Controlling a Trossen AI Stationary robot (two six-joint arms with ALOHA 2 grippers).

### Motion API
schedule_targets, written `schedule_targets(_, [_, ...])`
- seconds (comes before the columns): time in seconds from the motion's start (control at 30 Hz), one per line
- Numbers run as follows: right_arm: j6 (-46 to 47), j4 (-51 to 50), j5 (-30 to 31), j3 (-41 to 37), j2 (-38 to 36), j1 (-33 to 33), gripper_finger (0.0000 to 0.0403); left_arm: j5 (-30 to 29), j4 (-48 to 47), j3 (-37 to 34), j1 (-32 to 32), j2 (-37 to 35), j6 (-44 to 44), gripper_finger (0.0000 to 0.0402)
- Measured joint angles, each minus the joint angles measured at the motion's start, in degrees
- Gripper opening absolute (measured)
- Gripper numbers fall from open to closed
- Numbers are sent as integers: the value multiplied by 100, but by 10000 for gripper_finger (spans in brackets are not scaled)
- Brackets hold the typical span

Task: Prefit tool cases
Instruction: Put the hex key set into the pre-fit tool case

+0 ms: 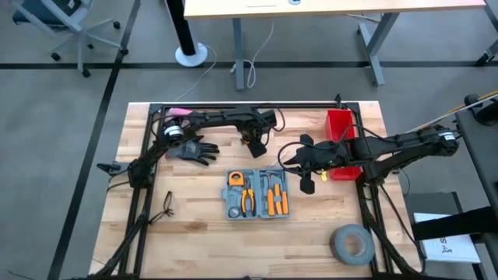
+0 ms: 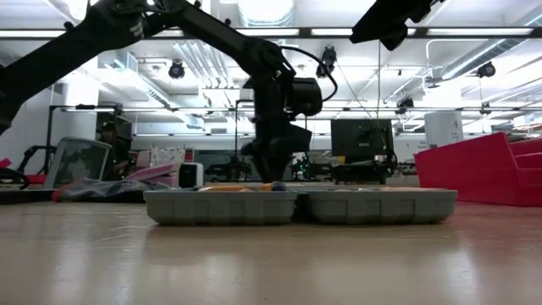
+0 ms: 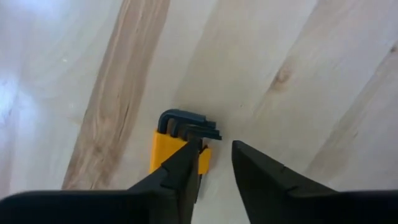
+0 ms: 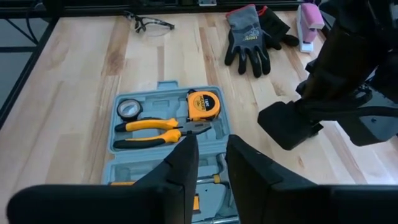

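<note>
The grey-blue tool case (image 1: pixel 258 194) lies open and flat mid-table, its two halves side by side in the low view (image 2: pixel 301 206). It holds a yellow tape measure (image 4: pixel 203 104) and orange-handled pliers (image 4: pixel 155 132). My left gripper (image 3: pixel 217 143) points straight down just beyond the case's far edge (image 1: pixel 255 148). A gap shows between its fingers. It stands over a yellow holder of black hex keys (image 3: pixel 177 134) lying on the bare wood. My right gripper (image 4: pixel 210 138) hangs above the case's right half (image 1: pixel 292 163), slanting down, with nothing in the narrow gap between its fingers. My left gripper has one finger (image 3: pixel 183 165) over the yellow holder's edge (image 3: pixel 205 158) and the other finger over bare wood beside it. The set lies flat on the table, not between the fingers. Whether the finger touches it I cannot tell.
A red bin (image 1: pixel 342 136) stands at the far right and a grey tape roll (image 1: pixel 352 243) at the near right. Black gloves (image 1: pixel 193 150) and a pink object (image 1: pixel 177 114) lie far left, and safety glasses (image 1: pixel 166 206) near left. Bare wood shows in front of the case.
</note>
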Motion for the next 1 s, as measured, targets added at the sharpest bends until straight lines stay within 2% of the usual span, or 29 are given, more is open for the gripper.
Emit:
schedule_targets(0.43, [-1,66,-105,1,-3,0,73,-2,188,-378,-2,-37,-69,8])
schedule_targets(0.77, [-2,60,-106,1,-5,0,57,162,198,-108,-25,0,-105,1])
schedule_targets(1.0, [91,28,-107,1,-5,0,66,168,-401,331,-119,0,-108,1])
